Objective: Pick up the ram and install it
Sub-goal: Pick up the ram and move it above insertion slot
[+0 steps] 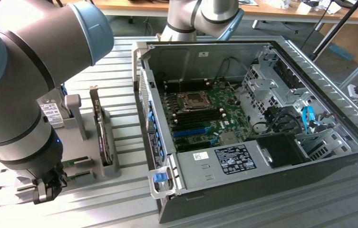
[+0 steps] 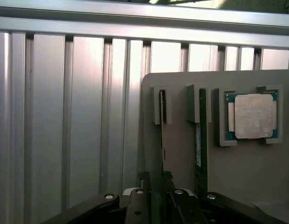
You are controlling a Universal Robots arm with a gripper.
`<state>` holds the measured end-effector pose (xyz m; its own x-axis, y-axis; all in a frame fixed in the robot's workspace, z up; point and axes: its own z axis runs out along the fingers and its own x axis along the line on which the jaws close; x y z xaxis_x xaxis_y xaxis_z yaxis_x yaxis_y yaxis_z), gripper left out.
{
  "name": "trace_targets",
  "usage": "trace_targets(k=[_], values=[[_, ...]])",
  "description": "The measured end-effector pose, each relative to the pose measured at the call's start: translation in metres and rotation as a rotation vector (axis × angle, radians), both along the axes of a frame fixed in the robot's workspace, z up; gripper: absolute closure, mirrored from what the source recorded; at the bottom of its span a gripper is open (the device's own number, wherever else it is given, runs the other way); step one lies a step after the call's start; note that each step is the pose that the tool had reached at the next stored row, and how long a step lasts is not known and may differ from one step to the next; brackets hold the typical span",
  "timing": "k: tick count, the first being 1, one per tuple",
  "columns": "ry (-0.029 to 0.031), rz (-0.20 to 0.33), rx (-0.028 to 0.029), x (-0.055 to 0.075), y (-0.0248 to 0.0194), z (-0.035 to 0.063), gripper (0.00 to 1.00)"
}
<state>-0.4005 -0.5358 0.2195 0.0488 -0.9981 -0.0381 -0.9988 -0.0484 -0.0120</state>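
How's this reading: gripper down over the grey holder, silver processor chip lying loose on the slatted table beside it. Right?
Not quite. The gripper is over the grey holder, but the silver processor chip is not loose on the slatted table: the wrist view shows it seated in a square recess of that holder.

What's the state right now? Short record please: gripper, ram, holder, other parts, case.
gripper: low over the holder, at one end of the ram
ram: edge-on, standing in a holder slot, not yet lifted
holder: gray, on the ribbed metal table
processor chip: flat in its square recess in the holder
expansion card: upright in the holder
PC case: open, motherboard exposed, on the exterior view's right of the holder
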Motion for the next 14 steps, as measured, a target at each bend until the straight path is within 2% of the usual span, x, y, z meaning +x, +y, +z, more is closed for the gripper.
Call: trace_targets(k=[4,14], values=[[0.0004,0.0,-0.0004,0.0,0.0,0.0002,0.76],[0.0002,0.0,0.0022,0.0,0.0061,-0.0028,0.76]])
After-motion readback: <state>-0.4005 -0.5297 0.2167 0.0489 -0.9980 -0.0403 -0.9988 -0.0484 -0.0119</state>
